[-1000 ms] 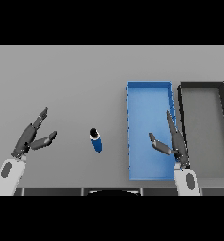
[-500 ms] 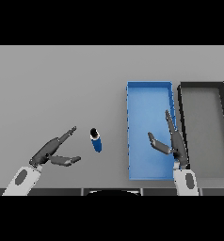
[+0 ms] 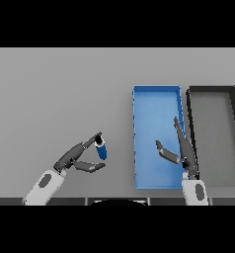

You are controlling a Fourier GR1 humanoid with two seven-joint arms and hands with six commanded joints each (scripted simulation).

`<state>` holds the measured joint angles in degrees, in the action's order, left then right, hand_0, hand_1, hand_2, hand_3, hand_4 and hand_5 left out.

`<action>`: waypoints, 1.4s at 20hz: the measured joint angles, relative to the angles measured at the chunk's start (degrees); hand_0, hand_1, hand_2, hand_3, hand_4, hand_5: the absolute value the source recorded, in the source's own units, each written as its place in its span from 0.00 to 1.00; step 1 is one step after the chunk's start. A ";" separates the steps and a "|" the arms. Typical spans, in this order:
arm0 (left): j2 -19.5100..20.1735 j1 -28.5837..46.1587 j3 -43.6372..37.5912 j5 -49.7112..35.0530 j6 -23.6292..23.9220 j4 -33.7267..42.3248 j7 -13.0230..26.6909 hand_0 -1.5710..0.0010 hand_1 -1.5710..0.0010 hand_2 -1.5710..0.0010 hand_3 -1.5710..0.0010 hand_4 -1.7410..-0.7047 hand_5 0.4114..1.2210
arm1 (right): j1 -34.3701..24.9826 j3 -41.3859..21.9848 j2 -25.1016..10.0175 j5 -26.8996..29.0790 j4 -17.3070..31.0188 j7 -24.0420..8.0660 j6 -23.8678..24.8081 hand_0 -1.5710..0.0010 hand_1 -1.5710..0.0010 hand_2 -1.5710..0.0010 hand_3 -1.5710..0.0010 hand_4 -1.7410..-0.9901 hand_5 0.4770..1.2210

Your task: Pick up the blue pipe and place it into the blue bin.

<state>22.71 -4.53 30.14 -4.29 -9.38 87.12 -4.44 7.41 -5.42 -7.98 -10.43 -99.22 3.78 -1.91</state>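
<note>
The left hand [image 3: 75,159], fingers spread, brackets the blue pipe [image 3: 101,148] near the table's [image 3: 50,89] front edge, positioned to grasp it; the right hand [image 3: 181,150] hangs relaxed above the blue bin [image 3: 156,91].

You'll find nothing to read here: no lettering, numbers or labels (not even on any bin or pipe).

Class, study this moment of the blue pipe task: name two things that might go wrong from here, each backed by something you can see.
1. The left hand only meets the blue pipe at its fingertips, with the fingers not curled round it, so the pipe may tip or roll away.
2. The right hand hangs open over the blue bin, so it might block the drop.
</note>
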 measured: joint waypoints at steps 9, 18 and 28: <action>-6.50 -5.23 1.57 3.52 1.81 -7.93 -1.10 1.00 1.00 1.00 1.00 0.63 0.04 | 0.20 0.32 -0.24 -0.11 -0.22 0.93 0.22 1.00 1.00 1.00 1.00 0.71 0.23; -12.10 -4.35 0.47 -1.39 1.14 -10.28 -3.39 0.39 0.33 0.29 0.29 0.19 0.75 | 1.07 0.65 -0.61 0.20 0.76 3.20 -0.25 1.00 1.00 1.00 1.00 0.68 0.25; -13.98 -4.74 1.47 1.56 4.05 -5.78 -8.12 0.04 0.04 0.03 0.03 0.26 0.97 | -0.35 0.96 -0.04 1.79 0.50 0.77 -0.71 1.00 1.00 1.00 1.00 0.68 0.21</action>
<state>8.73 -9.28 31.62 -2.73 -5.33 81.33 -12.55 7.06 -4.45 -8.02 -8.64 -98.72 4.55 -2.62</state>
